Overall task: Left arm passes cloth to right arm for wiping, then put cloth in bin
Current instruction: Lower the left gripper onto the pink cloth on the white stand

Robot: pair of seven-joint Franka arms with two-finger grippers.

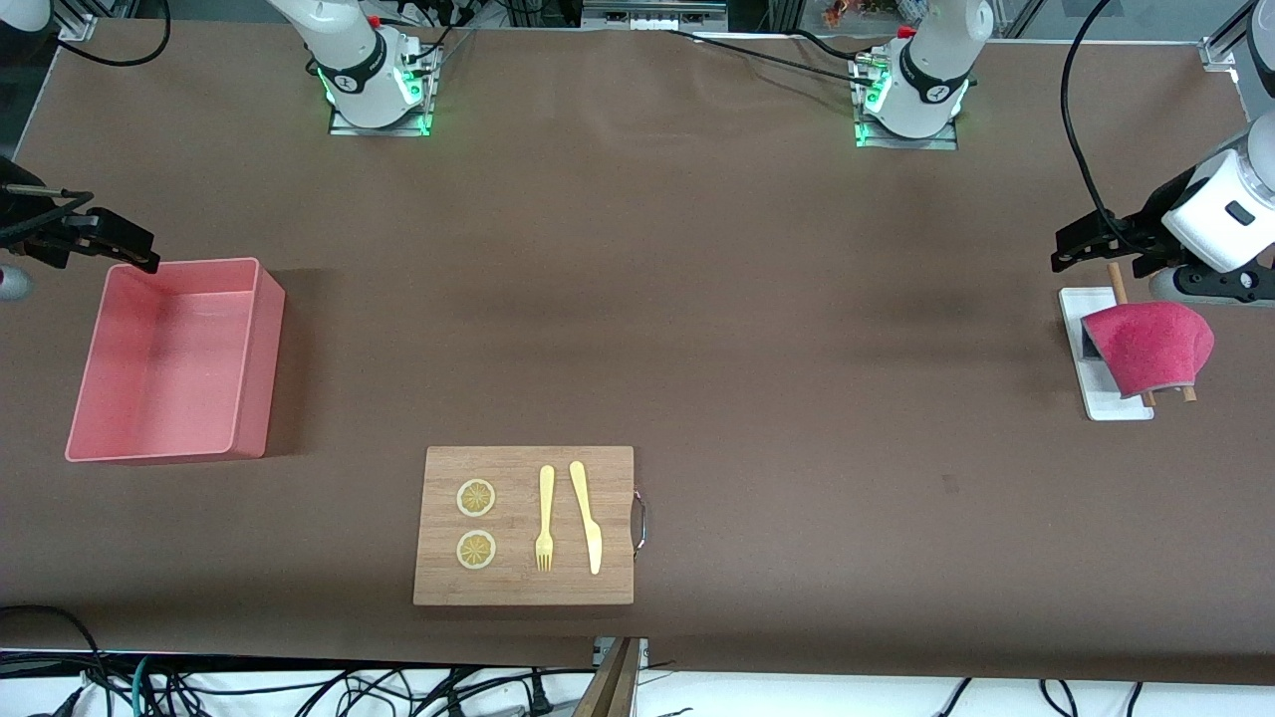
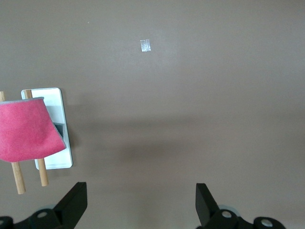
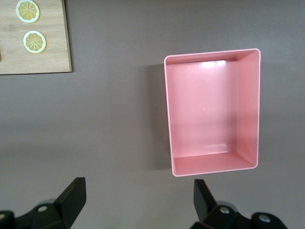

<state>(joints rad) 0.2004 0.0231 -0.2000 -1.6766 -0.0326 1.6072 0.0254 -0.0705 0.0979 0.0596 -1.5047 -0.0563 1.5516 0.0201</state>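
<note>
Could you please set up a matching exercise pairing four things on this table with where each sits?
Things:
1. cloth
2. fork
3. bin
4. left gripper

Places:
A. on the wooden board, beside the knife
B. at the right arm's end of the table
C. draped over two wooden pegs on the white stand
D. above the table beside the stand, empty

Pairs: 1-C, 2-A, 3-B, 4-D

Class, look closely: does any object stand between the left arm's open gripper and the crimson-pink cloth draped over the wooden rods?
Nothing visible does. The left gripper hangs open beside the crimson-pink fuzzy cloth, only the white stand, its wooden rods and bare brown table near them.
</note>
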